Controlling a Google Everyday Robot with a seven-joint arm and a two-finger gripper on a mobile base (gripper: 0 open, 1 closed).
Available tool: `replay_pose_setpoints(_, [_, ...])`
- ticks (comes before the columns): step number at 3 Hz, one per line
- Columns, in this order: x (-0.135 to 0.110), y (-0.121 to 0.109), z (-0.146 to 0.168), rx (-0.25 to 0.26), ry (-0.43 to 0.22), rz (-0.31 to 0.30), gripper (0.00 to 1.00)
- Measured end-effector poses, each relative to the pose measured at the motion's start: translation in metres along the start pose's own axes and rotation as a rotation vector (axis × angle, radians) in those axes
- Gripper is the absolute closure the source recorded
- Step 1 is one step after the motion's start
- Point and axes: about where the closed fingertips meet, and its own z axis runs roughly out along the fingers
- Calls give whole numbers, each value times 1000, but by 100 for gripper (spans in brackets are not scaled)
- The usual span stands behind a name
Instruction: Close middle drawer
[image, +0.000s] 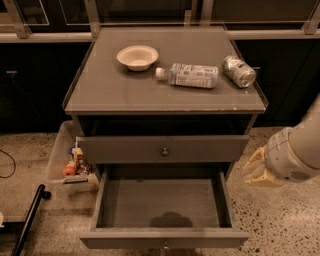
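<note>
The grey cabinet (100, 100) has two drawers showing. The middle drawer (160, 202) is pulled far out toward me, its shallow grey box empty, and its small brass knob (165, 245) sits at the bottom edge of the view. Above it, a drawer (125, 149) with a brass knob stands a little way out. Any drawer beneath is hidden. My gripper (257, 169), tan on a white arm, hangs at the right of the cabinet, level with the gap between the two drawers. It is beside the open drawer's right side and touches nothing.
On the cabinet top lie a white bowl (137, 56), a clear plastic bottle (192, 75) on its side and a metal can (239, 70). A clear bin (57, 155) with small items stands on the floor at the left. A black pole (30, 217) lies lower left.
</note>
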Motion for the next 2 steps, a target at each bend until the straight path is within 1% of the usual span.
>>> replay_pose_setpoints(1, [16,6,66,-31,-71,55,100])
replay_pose_setpoints(2, [29,6,125,-61,-123,79,100])
